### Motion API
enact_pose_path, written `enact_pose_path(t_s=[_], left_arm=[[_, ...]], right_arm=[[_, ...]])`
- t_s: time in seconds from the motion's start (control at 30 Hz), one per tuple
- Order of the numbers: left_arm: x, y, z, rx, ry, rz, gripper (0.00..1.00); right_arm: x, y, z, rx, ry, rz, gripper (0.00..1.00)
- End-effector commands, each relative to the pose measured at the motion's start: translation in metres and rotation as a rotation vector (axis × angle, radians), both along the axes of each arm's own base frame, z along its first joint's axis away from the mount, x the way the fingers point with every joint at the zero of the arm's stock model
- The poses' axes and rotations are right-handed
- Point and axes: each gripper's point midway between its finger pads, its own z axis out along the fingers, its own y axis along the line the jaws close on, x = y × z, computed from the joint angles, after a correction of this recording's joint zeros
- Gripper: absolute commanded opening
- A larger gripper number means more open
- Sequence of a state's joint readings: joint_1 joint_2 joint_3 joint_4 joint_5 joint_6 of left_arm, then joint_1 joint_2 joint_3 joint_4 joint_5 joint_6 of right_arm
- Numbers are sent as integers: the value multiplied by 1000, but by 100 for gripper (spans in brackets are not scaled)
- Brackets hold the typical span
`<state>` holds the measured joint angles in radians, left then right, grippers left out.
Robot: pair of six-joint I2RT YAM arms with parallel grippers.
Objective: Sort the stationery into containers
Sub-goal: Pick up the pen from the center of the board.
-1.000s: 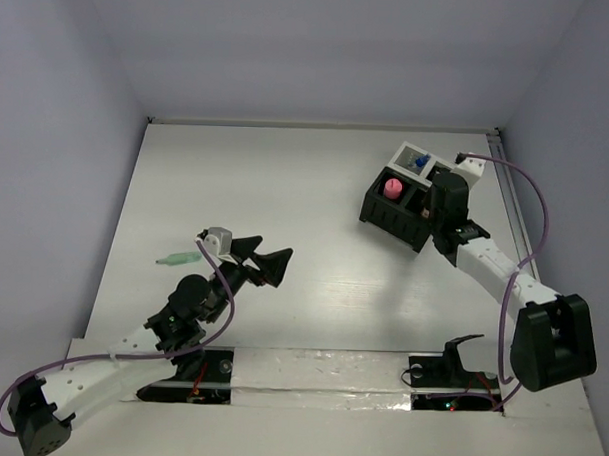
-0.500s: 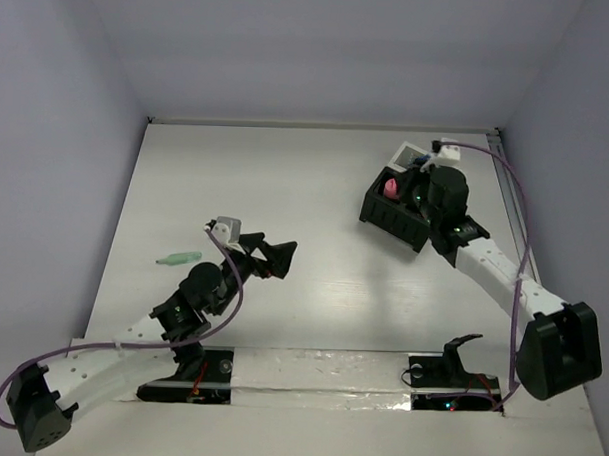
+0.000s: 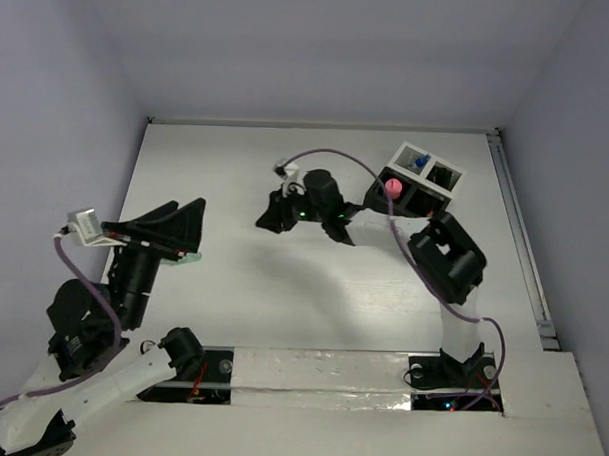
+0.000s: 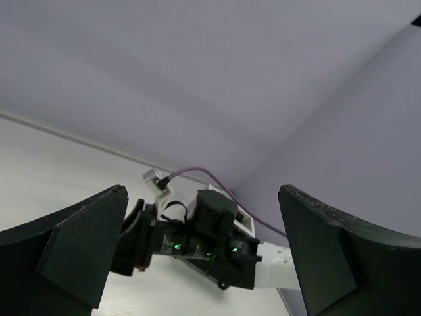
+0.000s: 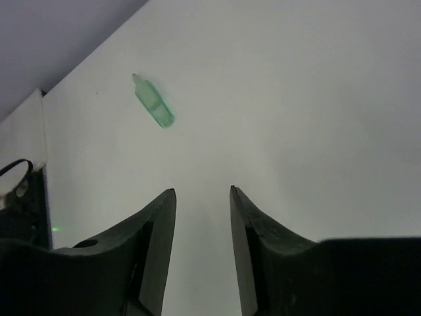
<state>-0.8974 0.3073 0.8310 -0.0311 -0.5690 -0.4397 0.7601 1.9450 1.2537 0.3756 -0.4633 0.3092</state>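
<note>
A green marker (image 5: 153,102) lies alone on the white table, ahead and to the left of my right gripper (image 5: 202,191), which is open and empty. From above, the right gripper (image 3: 269,214) hovers over the table's middle, pointing left. My left gripper (image 3: 196,227) is raised, wide open and empty, and it covers most of the marker (image 3: 186,257). In the left wrist view the gripper (image 4: 202,191) faces the right arm's wrist (image 4: 197,237). The black divided box (image 3: 410,204) holds a pink round-topped piece (image 3: 393,186). The white box (image 3: 439,165) holds a blue-capped bottle (image 3: 419,162).
Both boxes stand at the back right. The right arm (image 3: 449,258) stretches across from its base to the middle. Purple cables loop over both arms. Walls close the table at the left, back and right.
The right arm has swung from over the boxes to the table's middle, now facing the green marker. The left arm has lifted and drawn back to the left, above the marker.
</note>
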Motion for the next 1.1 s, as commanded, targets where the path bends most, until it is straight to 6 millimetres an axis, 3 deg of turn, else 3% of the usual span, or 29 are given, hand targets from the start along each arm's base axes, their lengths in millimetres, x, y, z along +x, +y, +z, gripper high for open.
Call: enact_pose_path(t_s=[0.0,0.03,0.13,0.2,0.23,0.27,0.3,0.47,0.63,0.7,0.83,1.07], left_arm=[[-1,27,-18,70,98,104,99],[-3,31,-14,61,99,110,99],[-4,34,-15,66,114,117,99],[-3,33,-15,67,112,115,99],[-3,32,-16,70,111,112,99],[-2,30,-16,71,107,109,99],[-2,29,-16,74,106,105,99],[4,19,-20,119,109,98,99],[6,18,-22,139,105,106,99],[6,17,-22,137,100,102,99],[6,12,-20,141,80,81,99],[12,8,-28,169,88,95,99]], right_arm=[[-36,72,29,59,-134,254,48],[-35,90,18,49,-121,289,54],[-49,120,-8,-12,-111,351,72],[-49,141,-26,-47,-144,375,78],[-58,147,-39,-85,-137,396,82],[-57,157,-35,-84,-180,404,83],[-53,159,-56,-114,-173,400,84],[-67,176,-87,-189,-214,455,85],[-56,181,-103,-256,-267,427,83],[-56,182,-119,-291,-287,421,81],[-46,179,-135,-335,-319,389,72],[-51,181,-153,-334,-314,431,66]])
